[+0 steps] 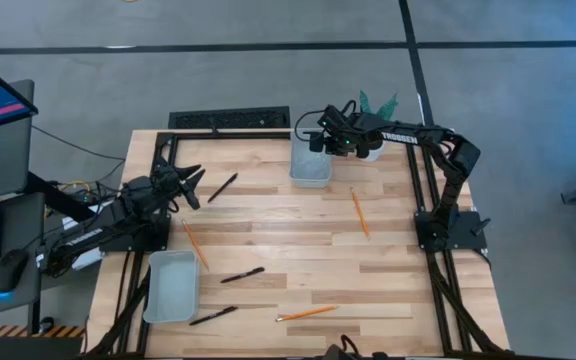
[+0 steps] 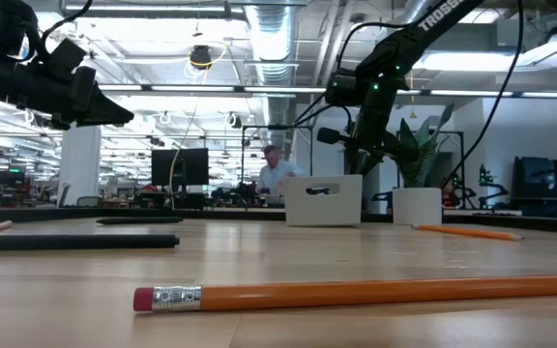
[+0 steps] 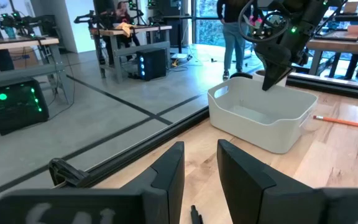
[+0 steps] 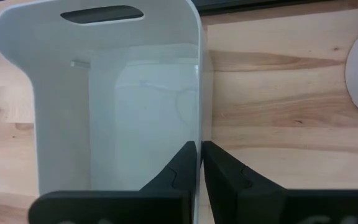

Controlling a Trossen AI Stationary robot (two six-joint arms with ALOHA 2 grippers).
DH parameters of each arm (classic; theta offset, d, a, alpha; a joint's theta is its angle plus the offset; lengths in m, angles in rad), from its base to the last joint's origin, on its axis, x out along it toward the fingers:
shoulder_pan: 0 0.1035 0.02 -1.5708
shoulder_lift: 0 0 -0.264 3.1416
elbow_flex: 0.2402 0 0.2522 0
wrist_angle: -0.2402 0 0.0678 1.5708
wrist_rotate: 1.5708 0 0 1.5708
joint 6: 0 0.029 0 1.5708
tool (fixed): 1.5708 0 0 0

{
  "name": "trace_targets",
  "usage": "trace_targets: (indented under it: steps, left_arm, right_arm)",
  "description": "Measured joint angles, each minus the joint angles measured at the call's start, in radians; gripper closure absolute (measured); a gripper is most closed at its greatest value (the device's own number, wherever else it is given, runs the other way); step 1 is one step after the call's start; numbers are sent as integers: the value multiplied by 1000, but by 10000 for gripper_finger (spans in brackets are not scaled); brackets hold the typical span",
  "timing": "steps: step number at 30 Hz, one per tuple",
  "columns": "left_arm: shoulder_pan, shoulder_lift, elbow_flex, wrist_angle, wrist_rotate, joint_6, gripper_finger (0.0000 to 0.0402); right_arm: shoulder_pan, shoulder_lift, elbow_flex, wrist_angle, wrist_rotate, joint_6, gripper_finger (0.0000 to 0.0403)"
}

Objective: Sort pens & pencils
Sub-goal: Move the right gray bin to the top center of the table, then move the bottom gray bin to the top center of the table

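- Straddling the right wall of the far tray with the right gripper, fingers a little apart with the wall between them.
- Waiting with the left gripper well to the left of the far tray, fingers standing a little apart with nothing between them.
- Lying flat on the light wooden table: three black pens, one to the left of the far tray and two well in front of it.
- Lying on the same wood: three orange pencils, one near the far tray at its front right, one at its front left, and one far in front.
- Sitting well in front-left of the far tray: a second tray, holding nothing.
- Showing grey floor around the table and a green plant just to the right of the far tray.
- Showing a person sitting in the room far behind the far tray.
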Motion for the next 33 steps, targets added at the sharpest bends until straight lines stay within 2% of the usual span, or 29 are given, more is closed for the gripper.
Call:
trace_targets:
  steps: [5, 18, 24, 27, 33]
  left_arm:
    - [0, 0, 0, 0, 0, 0, 315]
    - [0, 0, 0, 0, 0, 0, 315]
    - [0, 0, 0, 0, 0, 0, 315]
    - [0, 0, 0, 0, 0, 0, 315]
    - [0, 0, 0, 0, 0, 0, 315]
  right_arm:
    - [0, 0, 0, 0, 0, -1, 345]
    - [0, 0, 0, 26, -1, -27, 282]
    - [-1, 0, 0, 59, 7, -54, 277]
    - [-3, -4, 0, 59, 52, -55, 279]
    - [-18, -66, 0, 34, 76, -72, 279]
